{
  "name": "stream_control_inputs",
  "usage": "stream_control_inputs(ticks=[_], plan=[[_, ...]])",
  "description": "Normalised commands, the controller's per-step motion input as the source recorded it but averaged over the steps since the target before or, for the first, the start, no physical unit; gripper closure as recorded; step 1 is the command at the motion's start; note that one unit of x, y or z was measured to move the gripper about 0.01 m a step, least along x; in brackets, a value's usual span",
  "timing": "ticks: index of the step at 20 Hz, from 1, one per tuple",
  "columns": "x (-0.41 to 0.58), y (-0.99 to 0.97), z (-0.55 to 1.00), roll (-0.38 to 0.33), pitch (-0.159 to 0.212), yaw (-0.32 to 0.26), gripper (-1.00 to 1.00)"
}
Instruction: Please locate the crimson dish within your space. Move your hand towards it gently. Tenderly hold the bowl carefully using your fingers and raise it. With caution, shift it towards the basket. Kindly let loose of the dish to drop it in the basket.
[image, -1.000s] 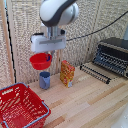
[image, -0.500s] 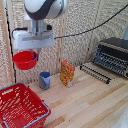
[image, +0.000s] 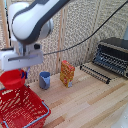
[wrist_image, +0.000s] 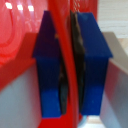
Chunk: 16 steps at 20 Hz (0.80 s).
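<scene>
The crimson dish (image: 12, 78) is a glossy red bowl held in the air at the exterior view's left, just above the far end of the red wire basket (image: 22, 107). My gripper (image: 19, 73), a white block on the bulky white-and-grey arm, is shut on the bowl's rim. In the wrist view the two dark blue fingers (wrist_image: 47, 70) clamp the thin red rim (wrist_image: 65, 60) between them, and red bowl surface fills one side.
A small blue cup (image: 44, 80) and an orange-yellow carton (image: 67, 73) stand on the wooden table behind the basket. A dark toaster oven (image: 113, 56) with a wire rack (image: 96, 73) sits at the exterior view's right. A woven screen backs the scene.
The arm has carried the bowl toward the exterior view's left, from above the blue cup to over the basket's far end. The grip on the rim is unchanged.
</scene>
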Motion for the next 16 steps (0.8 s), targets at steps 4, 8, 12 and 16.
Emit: stream_control_inputs(ticks=[4,8,12,16], plan=[[-0.059,0.18,-0.07,-0.078,0.021,0.021,-1.0],[0.088,-0.12,0.82,0.037,0.057,0.051,-1.0],[0.209,-0.2,0.97,0.003,0.021,0.023,-1.0],[0.359,-0.23,0.69,-0.049,-0.141,0.031,-1.0]])
